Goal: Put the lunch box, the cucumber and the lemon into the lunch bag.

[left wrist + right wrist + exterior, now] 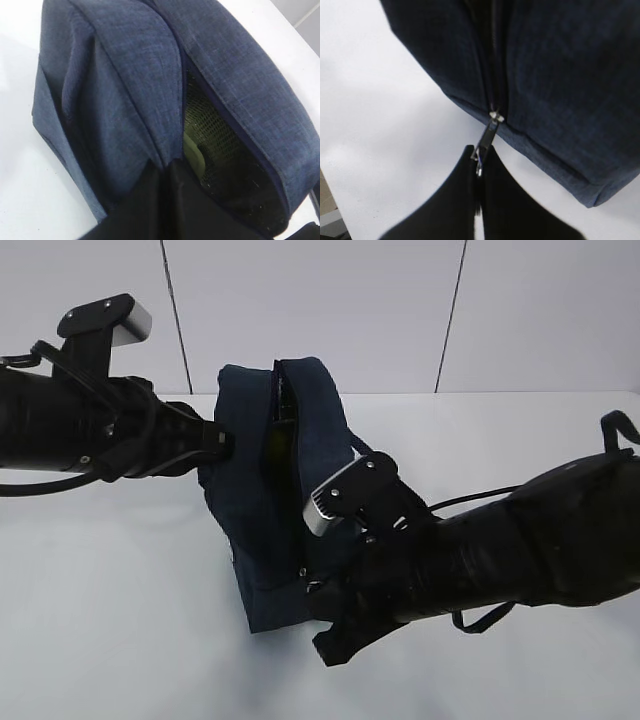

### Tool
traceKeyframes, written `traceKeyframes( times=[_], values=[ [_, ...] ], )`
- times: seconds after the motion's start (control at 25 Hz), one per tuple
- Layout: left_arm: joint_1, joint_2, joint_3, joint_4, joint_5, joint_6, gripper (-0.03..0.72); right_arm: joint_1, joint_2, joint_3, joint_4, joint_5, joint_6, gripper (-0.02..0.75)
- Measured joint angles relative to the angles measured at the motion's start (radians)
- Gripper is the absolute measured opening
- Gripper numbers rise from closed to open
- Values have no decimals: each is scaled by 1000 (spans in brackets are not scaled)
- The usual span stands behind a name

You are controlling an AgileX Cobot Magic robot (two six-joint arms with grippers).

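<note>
The left pincer [222,443] sits on the left side of the white worktop [110,570]. Its tips are pressed together on a fold of the bag's [290,490] blue cloth, at the bag's left side. The bag stands in the middle of the worktop. It is dark blue and boxy. In the left wrist view, the top of the bag gapes open along the zipper line. Inside the gap there is black mesh, and behind it a pale green thing that looks like the cucumber. The lemon cannot be seen in any view. The right pincer [479,167] is at the lower right side of the bag, near the worktop. Its two black tips are pressed together on the silver zipper pull [487,137]. The pull hangs from the slider at the low end of the zipper, near a bottom corner of the bag. The zipper above the slider looks open there.
</note>
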Motion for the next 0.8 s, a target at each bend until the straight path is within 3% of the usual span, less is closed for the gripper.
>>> traceKeyframes(
  times=[0.8],
  values=[
    [0,0,0,0,0,0,-3,0,-57,2,-5,-52,2,8]
  ],
)
